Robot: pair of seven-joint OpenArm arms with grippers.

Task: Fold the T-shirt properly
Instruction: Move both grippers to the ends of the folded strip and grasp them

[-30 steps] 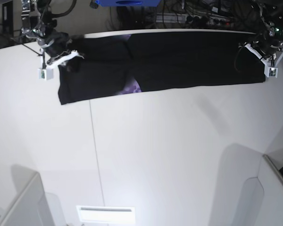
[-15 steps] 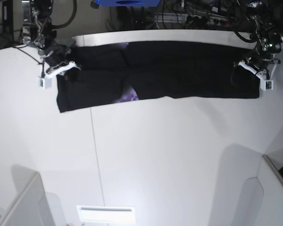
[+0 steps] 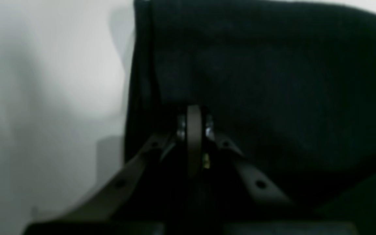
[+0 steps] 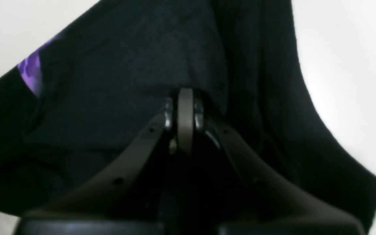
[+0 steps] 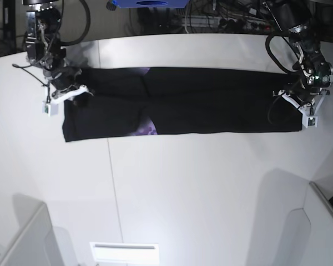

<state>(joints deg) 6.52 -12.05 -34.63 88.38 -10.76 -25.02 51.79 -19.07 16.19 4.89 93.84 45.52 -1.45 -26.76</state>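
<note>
The black T-shirt (image 5: 200, 100) lies as a long band across the far part of the white table (image 5: 183, 188). A patch of purple print (image 5: 149, 128) shows at its near edge. On the view's right, my left gripper (image 5: 297, 105) is shut on the shirt's end. The left wrist view shows its fingertips (image 3: 194, 114) pinched together in black cloth (image 3: 273, 81). At the band's other end, on the view's left, my right gripper (image 5: 72, 91) is shut on the shirt. Its tips (image 4: 185, 94) are buried in the fabric (image 4: 126, 65), with the purple print (image 4: 29, 70) off to the left.
A thin seam (image 5: 114, 188) runs down the table. Grey bins stand at the near left (image 5: 22, 238) and near right (image 5: 322, 221) corners. Cables and a blue object (image 5: 147, 3) sit behind the table's far edge.
Both grippers have drawn the stretched shirt toward the table's near side, away from the far edge. Both have stayed shut on the cloth.
</note>
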